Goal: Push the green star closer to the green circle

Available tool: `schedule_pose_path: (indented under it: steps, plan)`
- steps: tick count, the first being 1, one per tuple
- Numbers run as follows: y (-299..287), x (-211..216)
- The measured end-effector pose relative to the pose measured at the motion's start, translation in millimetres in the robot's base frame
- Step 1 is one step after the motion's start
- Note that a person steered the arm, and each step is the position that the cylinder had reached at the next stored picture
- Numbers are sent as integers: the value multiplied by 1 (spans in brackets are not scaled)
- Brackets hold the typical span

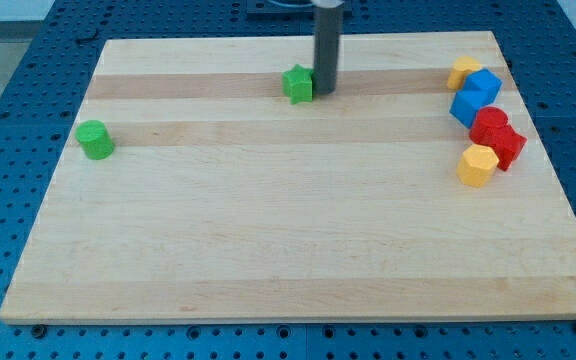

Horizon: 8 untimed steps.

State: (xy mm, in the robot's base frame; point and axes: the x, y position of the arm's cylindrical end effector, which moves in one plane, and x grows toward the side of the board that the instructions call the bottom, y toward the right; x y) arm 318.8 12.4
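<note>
The green star [298, 84] sits near the view's top, a little left of centre. The green circle [95, 139] sits far off at the view's left. My tip [324, 93] stands right against the star's right side, touching it or nearly so. The dark rod rises straight up out of the view's top.
The wooden board [288, 250] lies on a blue perforated table. At the view's right is a cluster: a yellow block [462, 72], two blue blocks [483, 87] [465, 107], two red blocks [488, 124] [509, 146] and a yellow hexagon [477, 165].
</note>
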Motion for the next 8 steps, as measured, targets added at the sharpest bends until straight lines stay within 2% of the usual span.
schedule_pose_path:
  steps: [1,3,4,6,8]
  plan:
    - [-39,26]
    - [31,8]
    - [31,3]
    - [-58,-2]
    - [-84,-3]
